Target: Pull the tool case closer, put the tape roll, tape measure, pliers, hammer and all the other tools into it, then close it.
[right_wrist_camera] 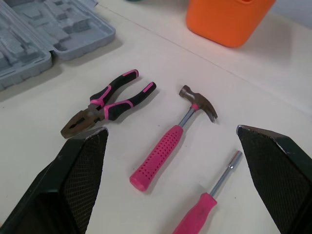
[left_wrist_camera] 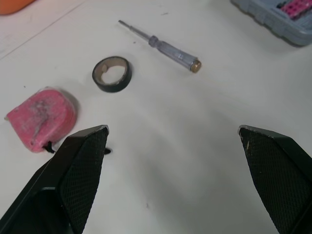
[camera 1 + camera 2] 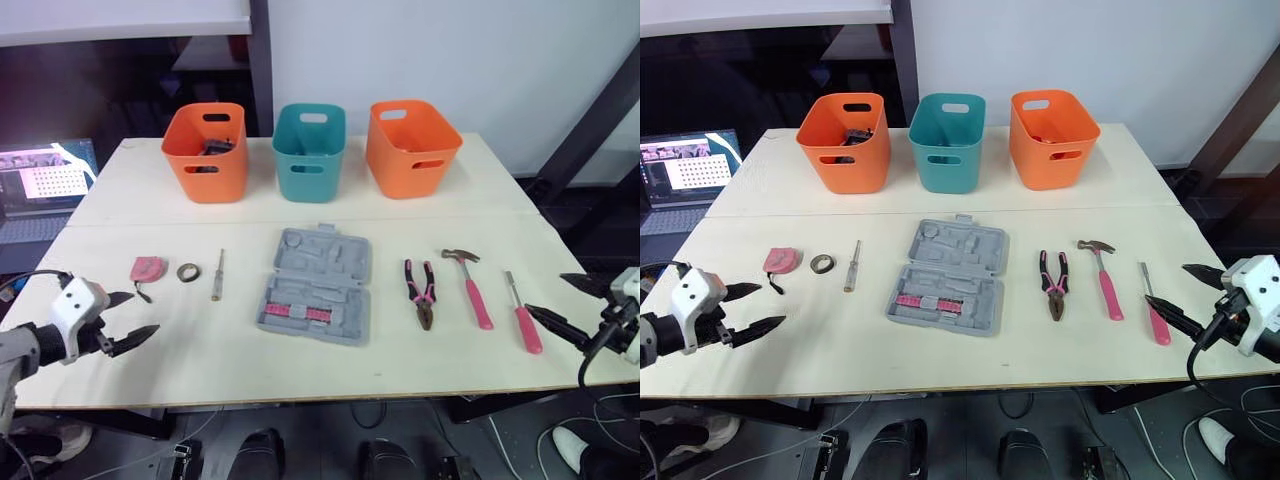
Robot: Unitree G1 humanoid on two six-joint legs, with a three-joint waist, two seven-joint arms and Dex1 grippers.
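The open grey plastic tool case [image 3: 315, 288] is sitting mid-table, well apart from both arms. The left gripper [image 3: 141, 314], facing the pink tape measure [image 3: 147, 268], and the right gripper [image 3: 546, 295], facing the pink-handled hammer [image 3: 470, 287], are hovering spread and empty, seemingly readying to pull it in.

Bare table [image 3: 200, 345] along the near edge before the open tool case [image 3: 316, 287], clear lanes between it and the slim screwdriver [image 3: 217, 275] leftward and pliers [image 3: 421, 292] rightward, row of bins [image 3: 310, 152] blocking behind.
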